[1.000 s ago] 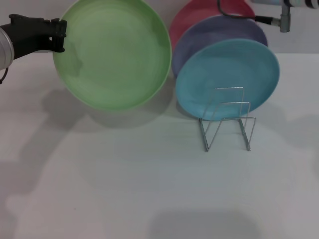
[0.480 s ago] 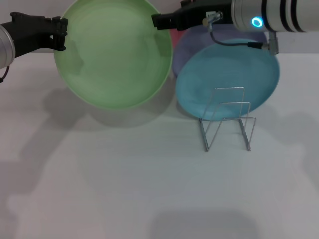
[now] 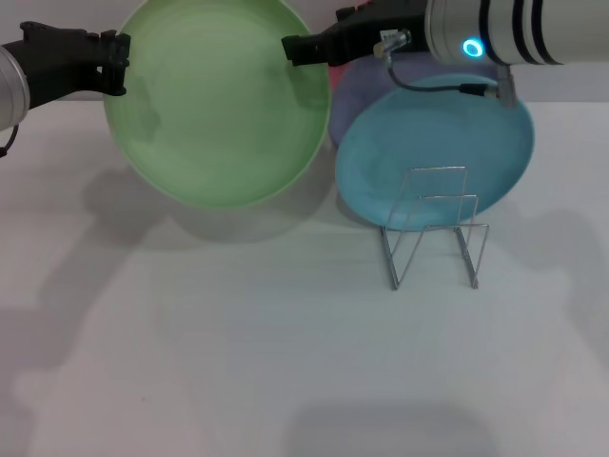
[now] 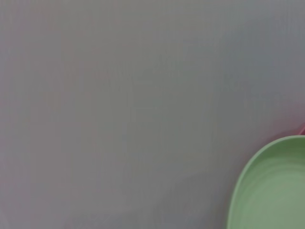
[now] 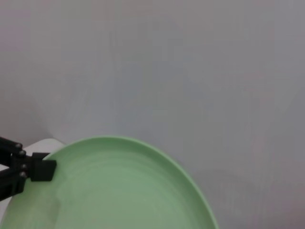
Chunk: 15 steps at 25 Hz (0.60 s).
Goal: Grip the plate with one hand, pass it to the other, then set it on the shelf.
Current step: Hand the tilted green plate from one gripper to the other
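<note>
— Where is the round, shallow, light green plastic plate point(image 3: 217, 102)?

— Upper left of the head view, raised off the white table point(image 3: 238, 352), tilted with its hollow face toward the camera. Being round, it shows no long axis.

— What holds it?

— The left gripper point(image 3: 116, 64), black, reaches in level from the left edge and is clamped on the plate's left rim. The right gripper point(image 3: 293, 49) comes in level from the upper right, its tip at the plate's right rim; I cannot tell how its fingers stand.

— And nearby?

— The small silver wire rack point(image 3: 435, 228) stands right of centre, with a turquoise-blue plate point(image 3: 433, 143) just behind it, then a lavender plate point(image 3: 366, 81).
</note>
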### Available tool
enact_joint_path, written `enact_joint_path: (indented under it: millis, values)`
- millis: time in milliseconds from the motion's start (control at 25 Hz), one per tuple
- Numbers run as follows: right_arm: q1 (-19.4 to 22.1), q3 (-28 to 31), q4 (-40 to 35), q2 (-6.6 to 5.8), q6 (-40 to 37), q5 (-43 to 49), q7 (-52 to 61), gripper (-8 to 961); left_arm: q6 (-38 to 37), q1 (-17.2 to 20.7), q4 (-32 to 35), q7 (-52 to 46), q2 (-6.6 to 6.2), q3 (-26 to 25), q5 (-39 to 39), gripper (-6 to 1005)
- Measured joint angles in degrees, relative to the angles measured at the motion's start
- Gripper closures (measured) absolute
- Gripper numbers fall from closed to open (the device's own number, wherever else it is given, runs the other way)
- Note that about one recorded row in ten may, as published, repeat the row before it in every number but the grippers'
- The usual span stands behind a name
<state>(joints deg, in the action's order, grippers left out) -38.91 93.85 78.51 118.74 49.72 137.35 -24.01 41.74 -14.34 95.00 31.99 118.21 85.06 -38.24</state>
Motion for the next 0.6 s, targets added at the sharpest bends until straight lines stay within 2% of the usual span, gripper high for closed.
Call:
enact_joint_path:
  millis: [440,600]
  values:
    - [-0.4,0.0,-1.4,0.07,-1.3,0.2,-1.6,170,0.1,0.1,0.0,-0.4,0.06,0.3,-0.2,966]
    - [-1.4,-0.1,-4.1,0.04,-2.6,0.2,-1.7,267,0.2,-0.1,0.0,-0.4,0.09,0.5,-0.2,966]
